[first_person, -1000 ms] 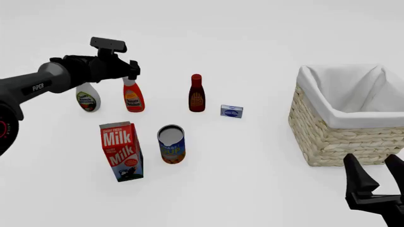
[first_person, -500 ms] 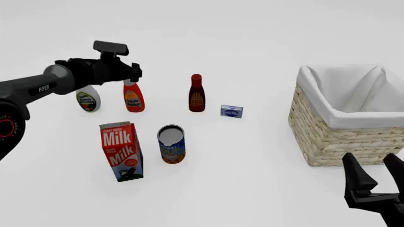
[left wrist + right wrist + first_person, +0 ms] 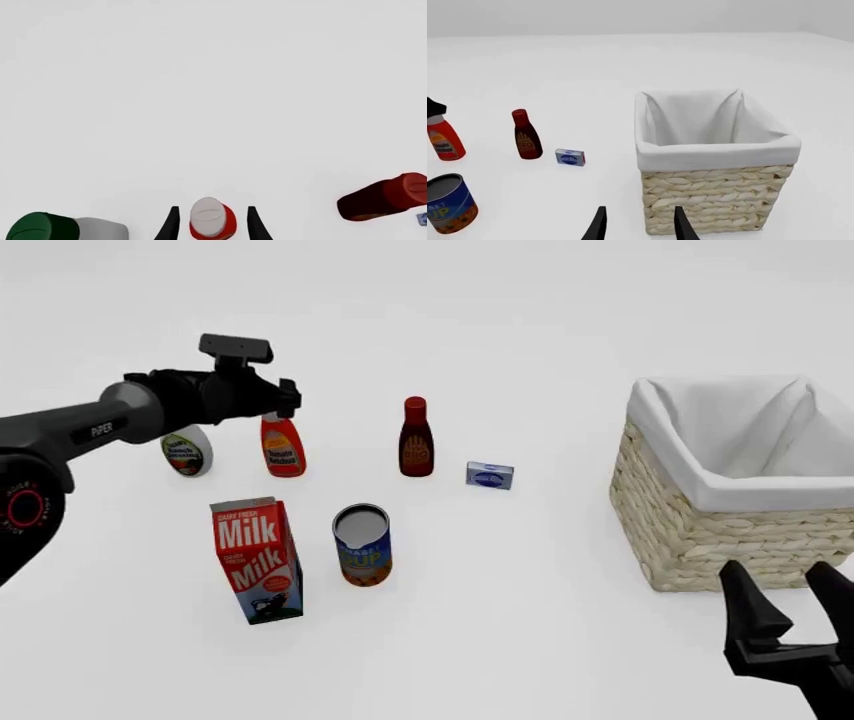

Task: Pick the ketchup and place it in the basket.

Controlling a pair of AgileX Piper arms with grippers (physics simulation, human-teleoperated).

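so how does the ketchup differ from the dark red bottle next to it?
The ketchup is bright red-orange with a white cap; the dark red bottle is deep maroon with a red cap. The ketchup is broader and curved, the dark red bottle slimmer and straighter. The left gripper straddles the ketchup's cap, jaws open, while the dark red bottle stands free of either arm. Both stand upright on the table with front labels.

front overview, wrists close, basket [image 3: 717, 165] shared

Ketchup [image 3: 282, 449] far left of basket [image 3: 694, 530]
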